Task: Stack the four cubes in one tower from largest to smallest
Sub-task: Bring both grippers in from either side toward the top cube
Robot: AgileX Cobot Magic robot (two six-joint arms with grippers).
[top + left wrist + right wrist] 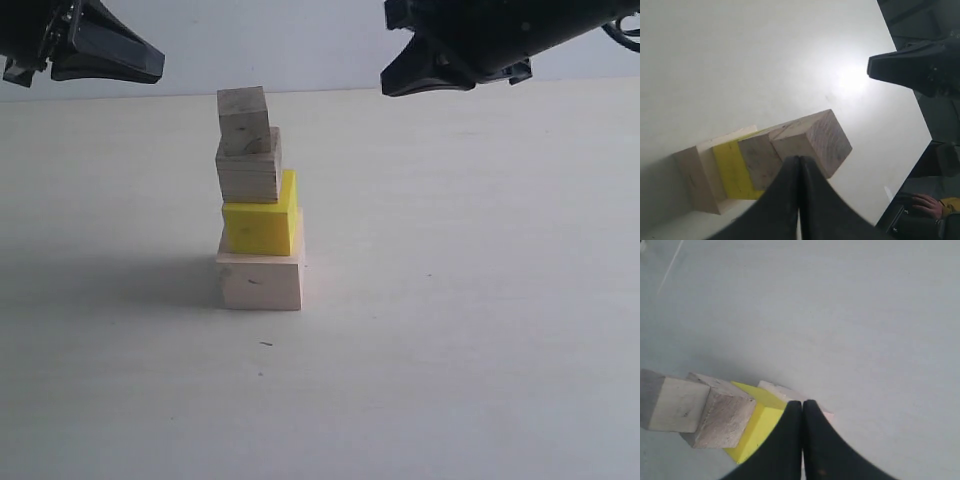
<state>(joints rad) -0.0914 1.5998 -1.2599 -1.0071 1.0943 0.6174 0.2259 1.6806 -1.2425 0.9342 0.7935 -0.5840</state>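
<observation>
Tower point(258, 205) of 4 stands on worktop point(480, 300): large wood cube point(260, 282), yellow cube point(260, 228), medium cube point(248, 172), small cube point(244, 118) on top, slightly offset. Left gripper point(150, 62) and right gripper point(395, 80) hover above, jaws closed, empty. Task looks done.

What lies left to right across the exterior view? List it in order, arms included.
Black left gripper, jaws shut → four-cube tower of pale bare wood with one bright yellow layer → black right gripper, jaws shut.
</observation>
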